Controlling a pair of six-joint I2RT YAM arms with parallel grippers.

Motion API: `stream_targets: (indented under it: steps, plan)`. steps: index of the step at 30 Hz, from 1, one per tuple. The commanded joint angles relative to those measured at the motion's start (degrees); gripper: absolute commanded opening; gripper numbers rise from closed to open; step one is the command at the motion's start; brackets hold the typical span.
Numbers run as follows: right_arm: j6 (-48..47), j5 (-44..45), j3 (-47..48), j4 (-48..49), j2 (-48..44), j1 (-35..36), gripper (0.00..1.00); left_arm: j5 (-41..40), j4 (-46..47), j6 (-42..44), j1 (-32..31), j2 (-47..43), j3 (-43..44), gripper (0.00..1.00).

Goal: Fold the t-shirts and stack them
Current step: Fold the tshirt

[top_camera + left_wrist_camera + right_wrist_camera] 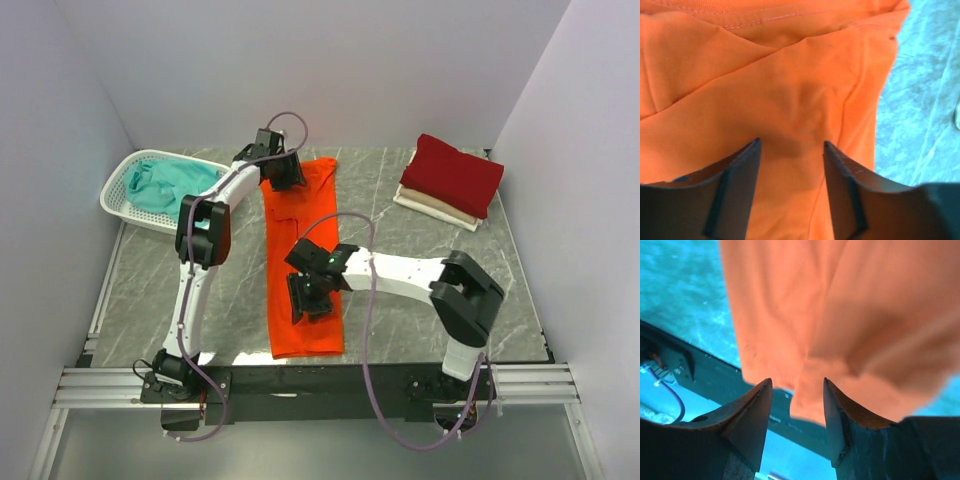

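**While both grippers hang over the orange shirt, both stand open**

As we look down from above, the grey marbled table [400,200] fills the floor. The orange t-shirt [285,220] lies along it as a long narrow strip from twelve o'clock at centre to six at the near edge. Out at ten o'clock sits the white basket [113,190], with the teal t-shirt [165,185] bunched inside. At two o'clock the dark red t-shirt [452,173] lies folded on top of the cream t-shirt [432,208].

Now the left gripper [791,145]: it's over the strip's far end, fingers well apart, orange cloth showing between them and nothing clamped. The right gripper [797,382] is over the near end, fingers equally spread, the hem showing in the gap. Whether either is touching the cloth, I can't tell.
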Motion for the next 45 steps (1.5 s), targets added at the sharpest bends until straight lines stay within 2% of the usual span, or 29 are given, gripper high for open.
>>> stream_targets:
  steps: [1,5,6,8,9,11,12,15,18,22,26,31,39,45]
  plan:
    - [-1.3,5.8,2.2,-7.6,-7.6,0.0,0.54,0.4,3.2,1.2,0.5,-10.7,-0.6,0.65]
    - [-0.7,8.2,-2.7,-12.6,-11.3,0.0,0.55,-2.1,2.2,-1.1,0.2,-26.6,-10.6,0.74]
    - [-0.6,8.2,-4.1,-12.5,-12.3,-0.1,0.56,-2.9,1.5,-1.6,0.2,-29.4,-17.3,0.75]
    - [0.1,7.7,-7.8,-11.4,-13.2,-0.2,0.57,-5.3,-0.9,-3.0,-0.8,-37.9,-25.1,0.74]
    - [0.3,6.8,-8.8,-10.7,-13.7,-0.2,0.57,-6.4,-1.8,-3.5,-1.4,-40.6,-33.2,0.74]
    - [0.8,6.6,-10.7,-9.2,-14.3,-0.2,0.57,-9.4,-3.5,-5.0,-3.9,-48.1,-41.1,0.73]
    - [1.0,6.6,-10.9,-9.1,-14.3,-0.2,0.57,-10.4,-4.5,-5.5,-5.1,-50.6,-48.7,0.73]
    - [1.4,7.0,-10.9,-9.0,-13.7,-0.2,0.59,-11.4,-8.0,-9.2,-9.4,-58.1,-60.9,0.72]
    - [2.0,5.7,-12.1,-6.8,-13.5,-0.2,0.60,-10.9,-11.7,-13.1,-12.9,-63.3,-69.2,0.73]
    - [2.0,4.2,-14.7,-4.5,-13.2,-0.2,0.60,-9.5,-14.5,-18.5,-16.9,-70.3,-76.0,0.73]
    - [2.0,2.5,-16.0,-2.7,-12.6,-0.2,0.59,-7.6,-16.4,-21.5,-19.0,-73.4,-81.5,0.74]
    - [1.5,1.0,-17.2,-1.1,-11.0,-0.2,0.54,-3.7,-14.6,-25.2,-21.7,-77.0,-87.0,0.72]
    - [1.8,0.2,-17.9,-0.2,-9.9,-0.1,0.40,1.2,-8.3,-25.4,-22.2,-75.3,-93.9,0.67]
    - [2.7,0.0,-19.3,0.4,-10.8,-0.1,0.37,4.9,-4.1,-25.5,-22.3,-74.1,-96.7,0.65]
